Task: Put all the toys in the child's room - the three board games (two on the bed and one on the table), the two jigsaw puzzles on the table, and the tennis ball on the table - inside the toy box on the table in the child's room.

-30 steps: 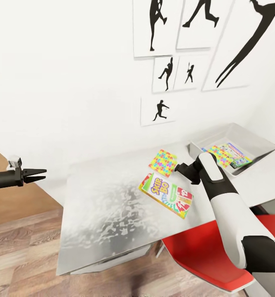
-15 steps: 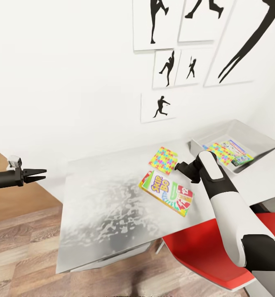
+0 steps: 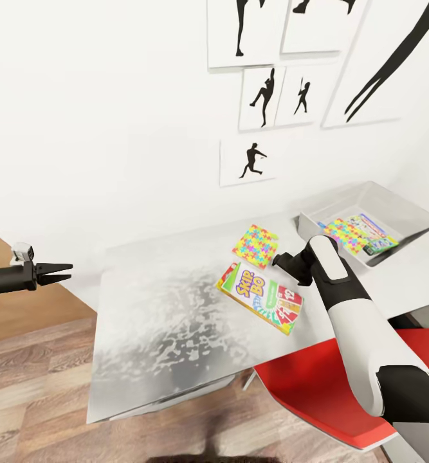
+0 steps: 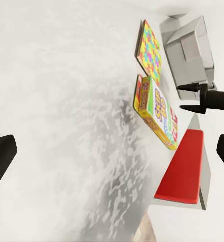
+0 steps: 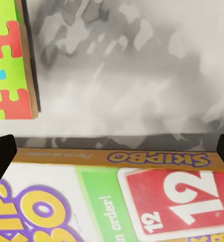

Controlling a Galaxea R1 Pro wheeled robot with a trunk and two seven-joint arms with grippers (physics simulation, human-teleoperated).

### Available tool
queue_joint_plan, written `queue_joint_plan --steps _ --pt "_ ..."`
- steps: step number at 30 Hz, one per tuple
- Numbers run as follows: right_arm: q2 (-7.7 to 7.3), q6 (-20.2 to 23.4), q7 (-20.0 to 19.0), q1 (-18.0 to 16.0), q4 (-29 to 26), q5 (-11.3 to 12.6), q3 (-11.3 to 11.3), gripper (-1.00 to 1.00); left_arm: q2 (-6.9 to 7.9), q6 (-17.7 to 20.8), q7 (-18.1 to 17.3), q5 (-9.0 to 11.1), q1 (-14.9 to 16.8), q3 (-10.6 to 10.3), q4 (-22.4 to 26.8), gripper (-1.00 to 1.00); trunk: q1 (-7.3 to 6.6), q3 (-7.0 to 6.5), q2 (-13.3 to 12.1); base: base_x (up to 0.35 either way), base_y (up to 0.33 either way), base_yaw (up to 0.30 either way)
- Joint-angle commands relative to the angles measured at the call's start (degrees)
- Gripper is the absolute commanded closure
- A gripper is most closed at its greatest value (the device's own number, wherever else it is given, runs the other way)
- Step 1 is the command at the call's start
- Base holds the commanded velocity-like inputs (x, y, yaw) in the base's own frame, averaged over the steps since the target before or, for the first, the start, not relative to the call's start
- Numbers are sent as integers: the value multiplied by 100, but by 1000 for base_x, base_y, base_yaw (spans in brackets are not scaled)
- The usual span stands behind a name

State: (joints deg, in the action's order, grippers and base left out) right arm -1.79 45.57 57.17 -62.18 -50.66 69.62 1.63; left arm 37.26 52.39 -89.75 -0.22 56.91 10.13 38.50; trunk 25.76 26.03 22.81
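Head view: the whole picture has slid slightly since a second ago, so the camera has moved; the right jaws [image 3: 280,260] hover released between the multicoloured jigsaw square [image 3: 255,245] and the flat printed Skip-Bo box [image 3: 260,298] on the light grey desk [image 3: 156,321].

Left wrist view: the left jaws [image 4: 112,154] hang released, well apart.

Right wrist view: Skip-Bo lies just beneath the parted jaws, likely the next grasp.

The right tool [image 3: 280,260] is mostly hidden behind its own wrist; the toy box [image 3: 412,212] contents are partly hidden.
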Motion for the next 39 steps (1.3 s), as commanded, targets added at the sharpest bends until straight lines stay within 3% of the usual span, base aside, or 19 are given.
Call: queue_joint_plan --steps 1,31,39 --pt "-6 22 48 -5 3 42 19 -100 1 59 -25 -4 4 -2 0 -100 3 19 11 0 0 0" --pt "-1 13 48 3 48 50 47 -100 1 43 -25 -4 4 -3 0 -100 3 302 11 0 0 0" --pt "3 5 48 10 48 44 32 -100 1 43 -25 -4 4 -3 0 -100 3 318 11 0 0 0"
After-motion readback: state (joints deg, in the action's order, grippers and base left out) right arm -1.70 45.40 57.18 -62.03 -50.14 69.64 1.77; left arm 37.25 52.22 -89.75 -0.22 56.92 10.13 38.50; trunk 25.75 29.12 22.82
